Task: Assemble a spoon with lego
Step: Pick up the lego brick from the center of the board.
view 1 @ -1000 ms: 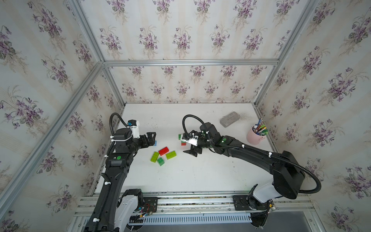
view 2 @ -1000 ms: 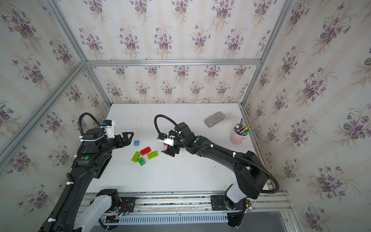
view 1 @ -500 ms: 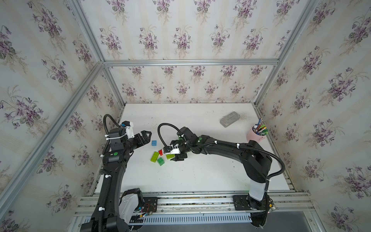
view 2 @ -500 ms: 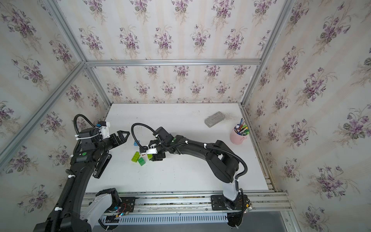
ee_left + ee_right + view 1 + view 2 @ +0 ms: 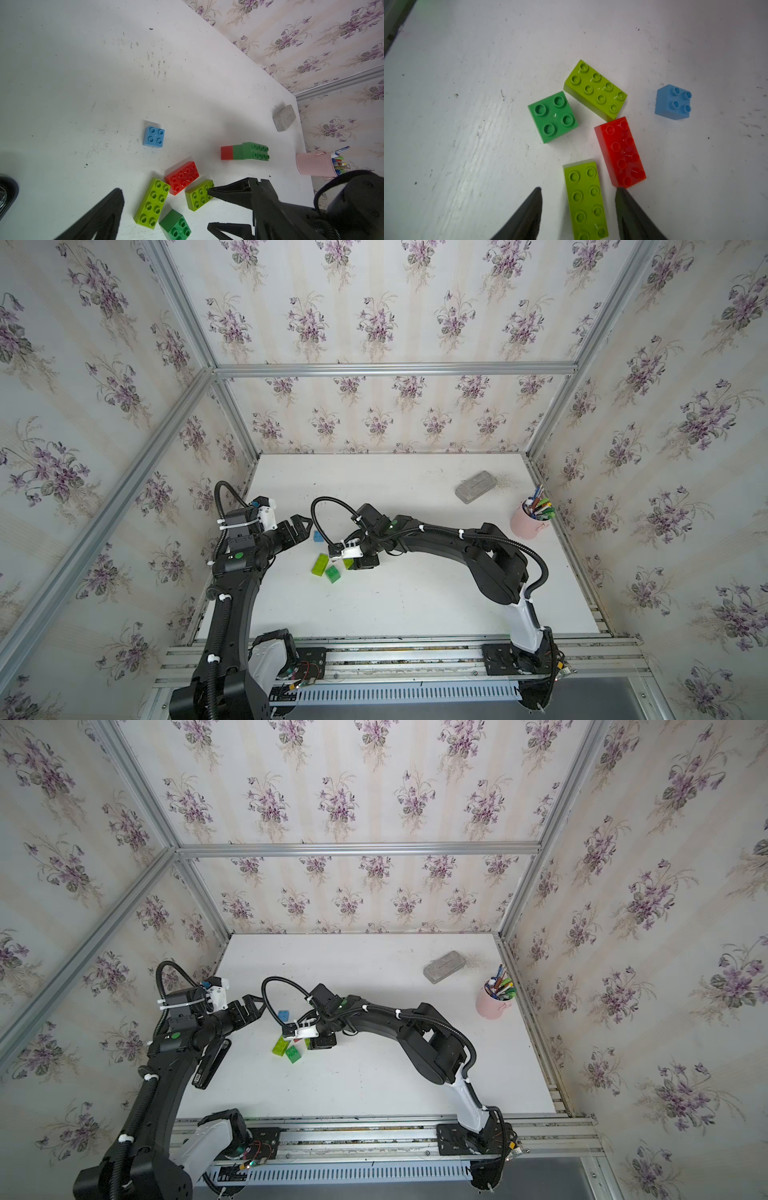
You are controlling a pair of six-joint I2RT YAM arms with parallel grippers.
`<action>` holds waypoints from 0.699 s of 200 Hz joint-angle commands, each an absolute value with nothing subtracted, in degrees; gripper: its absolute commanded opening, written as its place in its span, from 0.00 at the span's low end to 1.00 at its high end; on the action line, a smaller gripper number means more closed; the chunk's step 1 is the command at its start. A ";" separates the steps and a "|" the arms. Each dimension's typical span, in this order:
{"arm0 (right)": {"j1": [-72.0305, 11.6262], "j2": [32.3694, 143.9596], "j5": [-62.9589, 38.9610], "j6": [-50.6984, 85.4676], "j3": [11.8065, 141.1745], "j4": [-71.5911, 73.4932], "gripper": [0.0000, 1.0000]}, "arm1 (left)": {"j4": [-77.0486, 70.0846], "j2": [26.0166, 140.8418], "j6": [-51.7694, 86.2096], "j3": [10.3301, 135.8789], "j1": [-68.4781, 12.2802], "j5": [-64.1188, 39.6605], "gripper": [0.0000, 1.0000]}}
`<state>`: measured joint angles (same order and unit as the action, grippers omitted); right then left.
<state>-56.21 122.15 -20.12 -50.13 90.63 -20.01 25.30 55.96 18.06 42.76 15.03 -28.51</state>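
Loose lego lies left of the table's middle. There is a blue square brick (image 5: 318,536), a long lime brick (image 5: 320,564), a dark green square (image 5: 333,573) and a red oblong (image 5: 620,151). A second lime brick (image 5: 585,199) lies between the fingers of my right gripper (image 5: 578,188), which is open with a gap on each side. One fingertip (image 5: 619,190) is right at the red brick's corner. The started spoon (image 5: 245,151), red and green bricks joined, stands upright further right; my right arm hides it in both top views. My left gripper (image 5: 305,524) hangs open and empty beside the blue brick.
A grey block (image 5: 476,487) lies at the back right, and a pink cup of pens (image 5: 532,521) stands by the right wall. Papered walls close in three sides of the table. A metal rail (image 5: 395,655) runs along the front.
My right arm has swung left from the joined bricks to the loose pile, and its jaws have narrowed round a lime brick. The left gripper pulled back a little and came lower.
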 commanded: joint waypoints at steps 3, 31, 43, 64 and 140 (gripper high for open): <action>-56.34 123.76 -20.56 -50.94 92.43 -22.30 0.59 | 25.31 55.99 17.25 42.37 15.16 -28.71 0.99; -56.34 125.54 -20.49 -51.08 94.73 -24.07 0.58 | 25.40 55.92 16.84 42.19 15.20 -28.56 0.99; -56.33 126.08 -20.48 -51.45 95.23 -24.67 0.57 | 25.41 55.90 16.82 42.19 15.21 -28.56 0.99; -56.25 126.77 -20.17 -51.47 95.51 -24.98 0.56 | 25.49 55.90 16.56 42.19 15.21 -28.55 0.99; -55.70 129.36 -20.07 -50.55 98.32 -26.06 0.52 | 25.66 55.57 16.32 41.92 15.21 -28.55 0.99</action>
<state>-55.90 128.57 -19.73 -50.74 97.47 -25.08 25.36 55.83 16.80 42.09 15.14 -28.51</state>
